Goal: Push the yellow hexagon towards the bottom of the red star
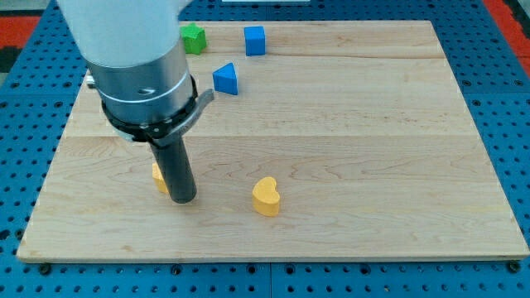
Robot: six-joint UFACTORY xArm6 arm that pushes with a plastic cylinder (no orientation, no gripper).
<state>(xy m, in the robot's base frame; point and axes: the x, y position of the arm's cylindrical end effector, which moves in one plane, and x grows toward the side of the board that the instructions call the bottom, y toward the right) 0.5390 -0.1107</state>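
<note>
The yellow hexagon is mostly hidden behind the dark rod; only its left edge shows, at the board's lower left. My tip rests on the board just to the right of and below it, touching or nearly touching it. The red star is hidden behind the arm's grey body at the view's top left. The yellow heart lies to the right of my tip, apart from it.
A green star, partly covered by the arm, a blue cube and a blue triangle sit near the board's top. The wooden board lies on a blue pegboard.
</note>
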